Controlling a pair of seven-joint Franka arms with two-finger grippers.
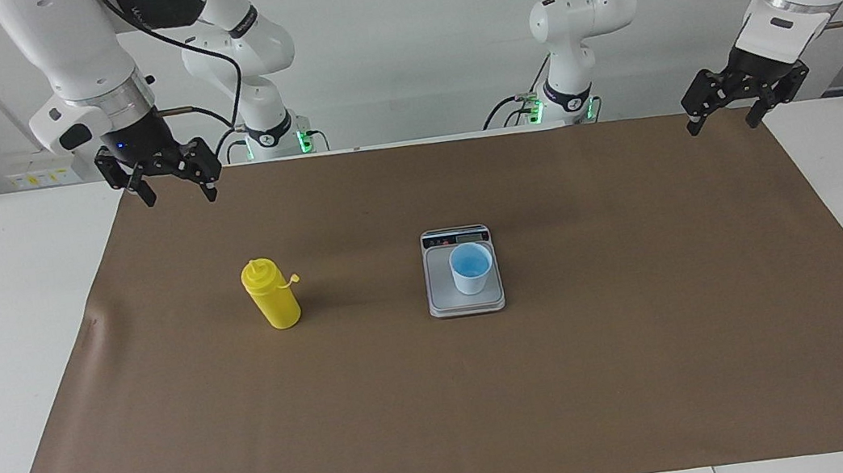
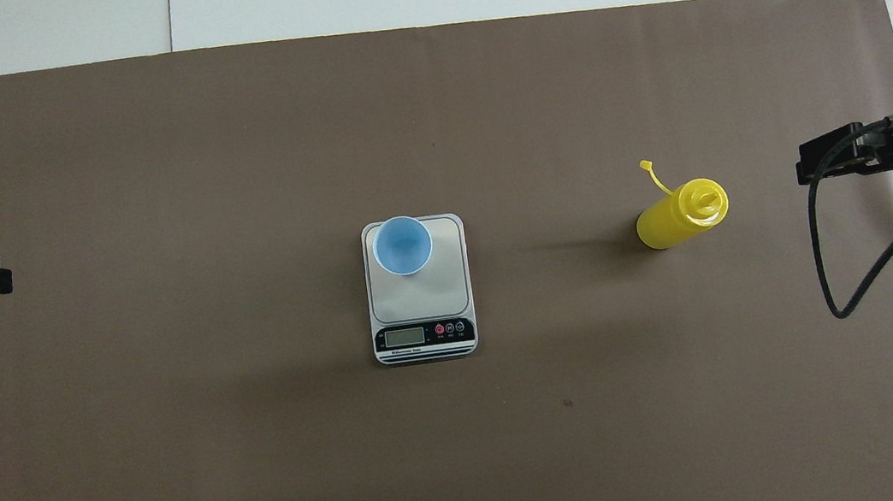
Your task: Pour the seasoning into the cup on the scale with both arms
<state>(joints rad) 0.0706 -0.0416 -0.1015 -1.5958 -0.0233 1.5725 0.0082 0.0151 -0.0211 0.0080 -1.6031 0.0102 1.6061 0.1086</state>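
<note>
Left tool (image 1: 727,120) and right tool (image 1: 176,193) spread, raised over mat's side edges, seasoning (image 1: 271,295) well apart from scale (image 1: 442,299)

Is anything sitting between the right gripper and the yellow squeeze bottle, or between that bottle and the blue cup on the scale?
Nothing visible. Only bare brown mat lies between the open right gripper and the yellow plastic squeeze bottle, and between it and the light blue plastic cup on the silver-grey scale.

Two white jointed arms (image 1: 80,53) with black bands, looping black cables, silver wrist rings, black two-finger hands.
</note>
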